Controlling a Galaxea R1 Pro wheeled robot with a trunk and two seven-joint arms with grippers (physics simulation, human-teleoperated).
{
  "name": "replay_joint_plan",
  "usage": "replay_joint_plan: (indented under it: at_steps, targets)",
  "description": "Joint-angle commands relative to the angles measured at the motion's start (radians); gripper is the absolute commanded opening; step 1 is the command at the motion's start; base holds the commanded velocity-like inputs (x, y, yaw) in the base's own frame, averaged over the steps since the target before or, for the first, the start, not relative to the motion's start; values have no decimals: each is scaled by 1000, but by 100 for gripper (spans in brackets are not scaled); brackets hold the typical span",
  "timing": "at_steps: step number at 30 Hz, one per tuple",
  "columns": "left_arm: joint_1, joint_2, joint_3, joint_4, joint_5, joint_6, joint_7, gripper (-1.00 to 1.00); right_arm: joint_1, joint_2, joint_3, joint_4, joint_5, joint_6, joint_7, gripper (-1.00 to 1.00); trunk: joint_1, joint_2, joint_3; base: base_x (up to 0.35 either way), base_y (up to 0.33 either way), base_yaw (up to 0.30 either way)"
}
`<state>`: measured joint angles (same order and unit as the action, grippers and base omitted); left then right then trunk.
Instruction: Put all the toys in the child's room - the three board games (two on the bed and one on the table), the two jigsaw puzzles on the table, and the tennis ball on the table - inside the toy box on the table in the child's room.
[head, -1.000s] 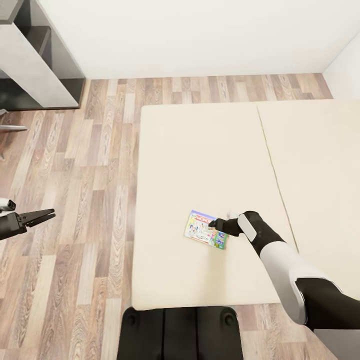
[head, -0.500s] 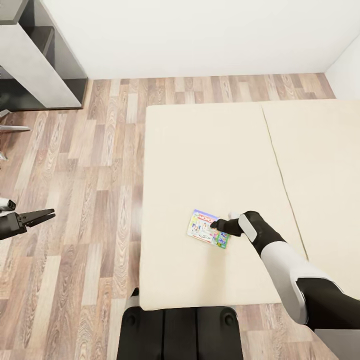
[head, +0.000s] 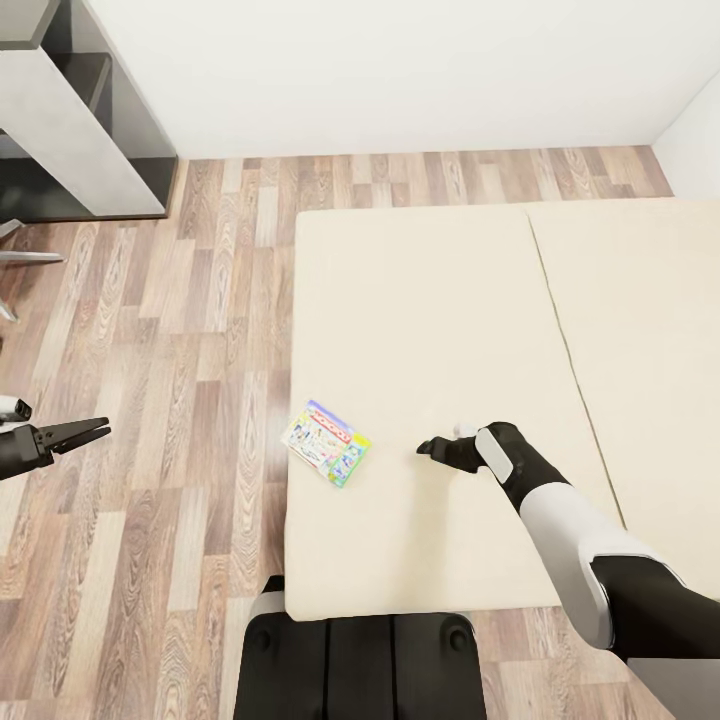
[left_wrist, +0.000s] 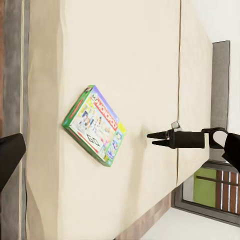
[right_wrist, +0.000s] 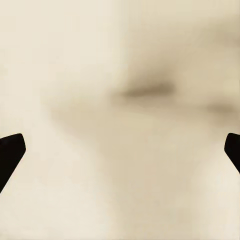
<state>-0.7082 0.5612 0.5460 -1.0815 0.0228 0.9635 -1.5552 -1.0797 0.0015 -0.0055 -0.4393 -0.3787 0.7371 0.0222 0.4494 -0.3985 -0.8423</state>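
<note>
Board game (head: 327, 443) is lying flat near the left edge of the bed (head: 430, 300), turned diagonally — its long axis is running from far-left to near-right. Right gripper (head: 428, 447) is resting low over the mattress well to the right of the box, its jaws parted and holding nothing. Left gripper (head: 95, 431) is hovering over the wooden floor (head: 170, 380) well to the left of the box, pointing towards it, fingertips wide apart. By my reckoning the right gripper is somewhat nearer.
</note>
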Motion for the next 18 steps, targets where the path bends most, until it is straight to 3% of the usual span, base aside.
replay_joint_plan:
  at_steps: [1,18]
  targets:
    - [0,0,0,0,-1,11,-5,100,0,0,-1,-1,3,4,2,100,1,-2,-1,0,3,0]
    - [0,0,0,0,-1,11,-3,100,0,-1,1,-1,3,4,2,100,1,-2,-1,0,0,0]
